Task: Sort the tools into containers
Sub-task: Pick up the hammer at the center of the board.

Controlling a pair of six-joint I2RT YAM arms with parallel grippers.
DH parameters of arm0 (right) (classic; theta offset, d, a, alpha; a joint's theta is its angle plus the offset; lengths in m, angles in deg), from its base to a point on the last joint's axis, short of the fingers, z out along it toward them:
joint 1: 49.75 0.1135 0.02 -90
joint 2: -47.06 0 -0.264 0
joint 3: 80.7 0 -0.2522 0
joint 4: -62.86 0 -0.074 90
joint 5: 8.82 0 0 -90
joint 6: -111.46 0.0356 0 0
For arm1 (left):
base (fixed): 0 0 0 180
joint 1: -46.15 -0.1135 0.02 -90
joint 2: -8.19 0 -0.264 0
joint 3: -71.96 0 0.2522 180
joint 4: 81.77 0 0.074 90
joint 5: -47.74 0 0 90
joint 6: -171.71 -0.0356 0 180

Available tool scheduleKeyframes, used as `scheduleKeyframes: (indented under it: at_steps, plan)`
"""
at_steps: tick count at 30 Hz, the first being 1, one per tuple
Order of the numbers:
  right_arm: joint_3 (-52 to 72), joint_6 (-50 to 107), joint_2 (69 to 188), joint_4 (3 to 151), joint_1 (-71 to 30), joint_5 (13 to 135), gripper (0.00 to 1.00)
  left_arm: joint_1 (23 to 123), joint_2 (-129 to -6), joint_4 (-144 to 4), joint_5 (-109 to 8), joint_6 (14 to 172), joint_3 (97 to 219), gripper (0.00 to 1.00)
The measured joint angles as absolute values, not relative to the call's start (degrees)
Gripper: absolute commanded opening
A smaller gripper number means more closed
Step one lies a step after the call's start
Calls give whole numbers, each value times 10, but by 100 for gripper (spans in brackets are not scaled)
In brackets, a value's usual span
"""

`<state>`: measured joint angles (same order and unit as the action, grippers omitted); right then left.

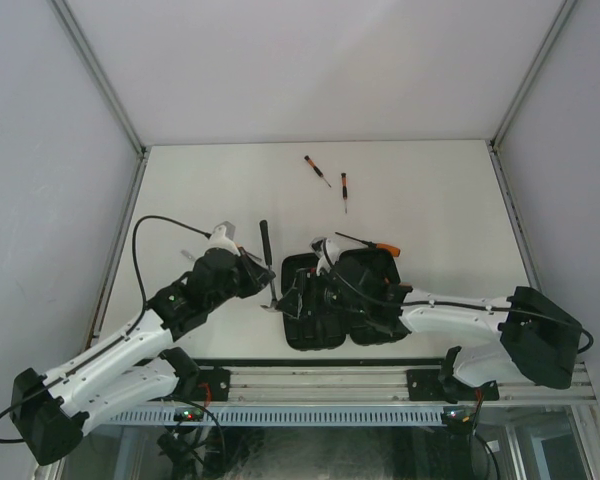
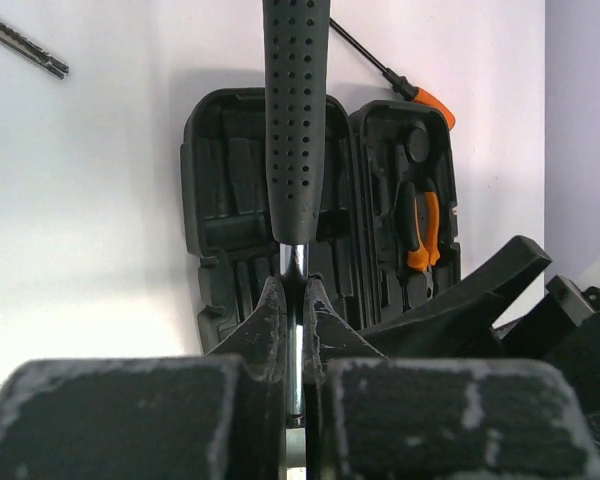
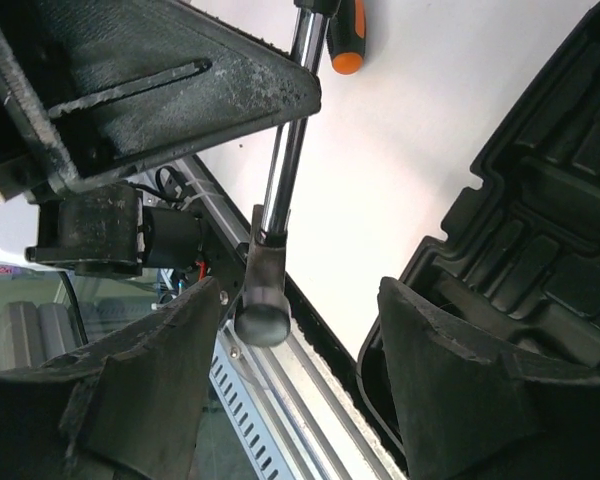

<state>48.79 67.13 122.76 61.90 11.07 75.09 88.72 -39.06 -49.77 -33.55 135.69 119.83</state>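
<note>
Black case (image 2: 230,180) lies open with the pliers (image 2: 420,225) tucked inside. Left gripper (image 2: 298,300) squeezes the hammer (image 2: 295,120) by its shiny neck, just beside the case. Right gripper (image 3: 300,325) is spread wide, holding nothing. 3 screwdrivers (image 1: 344,190) and the hammer are not put away yet.

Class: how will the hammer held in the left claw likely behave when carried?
The hammer looks rigid. Its chrome shaft may slip in the left claw. The metal head probably makes it end-heavy, apt to pivot.
</note>
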Motion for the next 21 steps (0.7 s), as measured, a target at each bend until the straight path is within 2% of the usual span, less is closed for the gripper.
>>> scheduleKeyframes:
  at_steps: [4, 9, 16, 19, 21]
  plan:
    - [474, 678, 1254, 611, 112, 748, 57, 893, -391, -499, -334, 1358, 1199, 0]
    - [453, 682, 1290, 603, 119, 745, 44, 898, -391, -499, -332, 1358, 1199, 0]
    - [444, 693, 1305, 596, 125, 738, 17, 903, -391, -500, -325, 1362, 1199, 0]
    - [442, 696, 1305, 597, 126, 738, 7, 904, -390, -500, -323, 1362, 1199, 9]
    - [442, 697, 1305, 598, 126, 740, 3, 904, -390, -500, -321, 1362, 1199, 24]
